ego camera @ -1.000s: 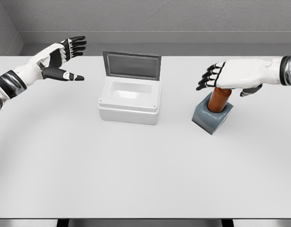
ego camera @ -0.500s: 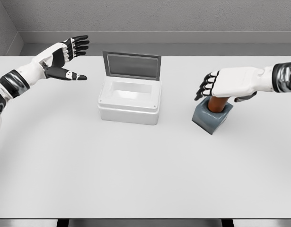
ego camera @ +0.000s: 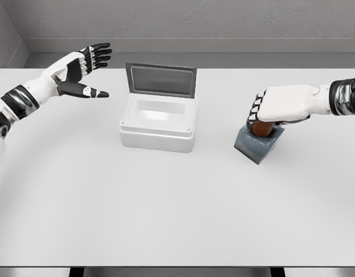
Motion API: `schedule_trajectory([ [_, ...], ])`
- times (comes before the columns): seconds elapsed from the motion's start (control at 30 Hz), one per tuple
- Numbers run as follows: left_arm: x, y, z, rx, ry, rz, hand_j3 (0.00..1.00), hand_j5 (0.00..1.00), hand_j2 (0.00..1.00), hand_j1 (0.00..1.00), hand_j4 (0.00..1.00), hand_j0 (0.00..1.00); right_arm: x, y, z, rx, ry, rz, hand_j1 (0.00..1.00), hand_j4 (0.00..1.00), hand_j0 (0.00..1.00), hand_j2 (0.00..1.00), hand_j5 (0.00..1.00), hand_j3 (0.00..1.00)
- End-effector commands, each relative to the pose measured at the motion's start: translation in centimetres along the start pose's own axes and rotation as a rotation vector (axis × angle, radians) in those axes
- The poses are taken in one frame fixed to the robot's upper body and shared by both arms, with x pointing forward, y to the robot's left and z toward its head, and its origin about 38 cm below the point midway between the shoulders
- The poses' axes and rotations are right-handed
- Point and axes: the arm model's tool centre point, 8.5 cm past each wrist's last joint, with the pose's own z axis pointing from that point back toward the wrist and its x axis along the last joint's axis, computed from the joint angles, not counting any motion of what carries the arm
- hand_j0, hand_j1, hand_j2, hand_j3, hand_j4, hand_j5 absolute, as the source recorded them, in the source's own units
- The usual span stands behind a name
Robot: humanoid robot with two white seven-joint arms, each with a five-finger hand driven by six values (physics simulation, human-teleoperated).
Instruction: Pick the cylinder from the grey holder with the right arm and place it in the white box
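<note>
Near the bench's right edge, the right robot hand (ego camera: 275, 108) curls around the cylinder (ego camera: 262, 128), which sits in the grey holder (ego camera: 257, 144). Lifting and placing in the white box (ego camera: 158, 124) remain.

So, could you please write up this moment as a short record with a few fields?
surface: white table
box: white box, lid open and upright at the back
holder: grey holder, right of the box, tilted
cylinder: brown cylinder in the holder, mostly hidden
right hand: on top of the cylinder, fingers curled over it
left hand: open, raised at far left, holding nothing
</note>
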Motion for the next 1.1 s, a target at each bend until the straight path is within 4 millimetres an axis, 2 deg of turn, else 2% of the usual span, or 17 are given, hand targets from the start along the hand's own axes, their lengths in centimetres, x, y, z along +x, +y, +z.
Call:
schedule_trajectory([
  [0.0, 0.1, -0.1, -0.1, 0.000, -0.005, 0.006, 1.00, 1.00, 1.00, 1.00, 1.00, 1.00, -0.1, -0.1, 0.1, -0.003, 0.004, -0.002, 0.56, 0.56, 0.56, 0.56, 0.56, 0.56],
  [0.07, 0.1, -0.2, -0.3, -0.002, -0.009, 0.009, 1.00, 1.00, 1.00, 1.00, 1.00, 1.00, -0.2, -0.2, 0.3, -0.007, 0.008, 0.000, 0.53, 0.53, 0.53, 0.53, 0.53, 0.53],
  [0.23, 0.0, -0.3, -0.3, -0.003, -0.010, 0.011, 1.00, 1.00, 1.00, 1.00, 1.00, 1.00, -0.3, -0.7, 0.7, -0.012, 0.016, 0.013, 0.53, 0.53, 0.53, 0.53, 0.53, 0.53],
  [0.3, 0.1, -0.2, -0.3, -0.003, -0.010, 0.009, 1.00, 1.00, 1.00, 1.00, 1.00, 1.00, 0.4, -1.2, 0.9, -0.019, 0.004, 0.036, 0.52, 0.52, 0.52, 0.52, 0.52, 0.52],
  [0.57, 0.2, 0.0, -0.3, 0.001, -0.012, 0.009, 1.00, 1.00, 1.00, 1.00, 1.00, 1.00, 0.0, -2.2, 1.6, -0.030, 0.020, 0.057, 0.51, 0.51, 0.51, 0.51, 0.51, 0.51],
  [0.8, 0.1, 0.1, -0.3, 0.004, -0.007, 0.011, 1.00, 1.00, 1.00, 1.00, 1.00, 1.00, 0.4, -3.3, 1.3, -0.048, 0.009, 0.083, 0.49, 0.49, 0.49, 0.49, 0.49, 0.49],
  [1.07, 0.1, 0.1, -0.3, 0.004, -0.007, 0.011, 1.00, 1.00, 1.00, 1.00, 1.00, 1.00, 0.9, -5.2, -0.3, -0.080, -0.019, 0.120, 0.49, 0.49, 0.49, 0.49, 0.49, 0.49],
])
